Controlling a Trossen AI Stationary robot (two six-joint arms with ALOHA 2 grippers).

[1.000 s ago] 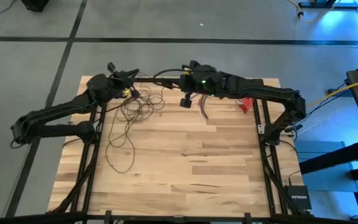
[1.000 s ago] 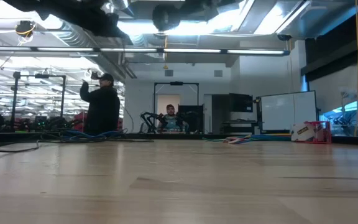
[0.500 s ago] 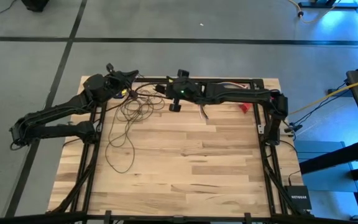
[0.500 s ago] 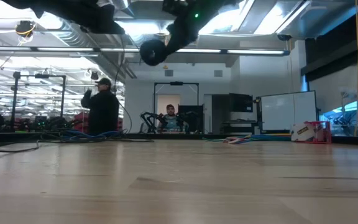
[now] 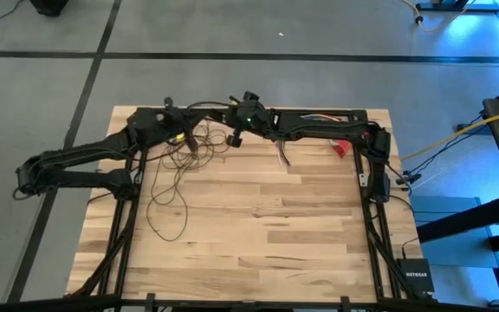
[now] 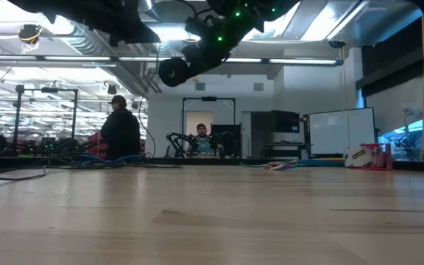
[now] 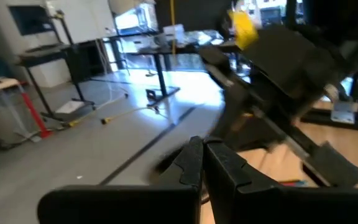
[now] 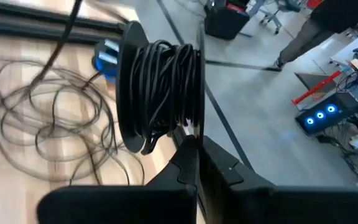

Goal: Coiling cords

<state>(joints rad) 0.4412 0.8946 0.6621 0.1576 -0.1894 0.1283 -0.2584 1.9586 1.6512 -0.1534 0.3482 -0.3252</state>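
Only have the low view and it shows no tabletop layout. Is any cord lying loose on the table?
Observer: Yes. Loose loops of the cord lie on the table, far-left part, under the left arm.
Operator: The round black thing hanging up top?
Observer: A spool with cord wound on it, at the shut fingertips of the right tool.
Operator: Left tool?
Observer: The left tool is shut, above those loose loops.

A robotics lab: beyond the wooden tabletop (image 6: 212,221) stand equipment racks (image 6: 46,118), a whiteboard (image 6: 341,132), ceiling strip lights (image 6: 197,60) and two people (image 6: 121,129) at workstations.
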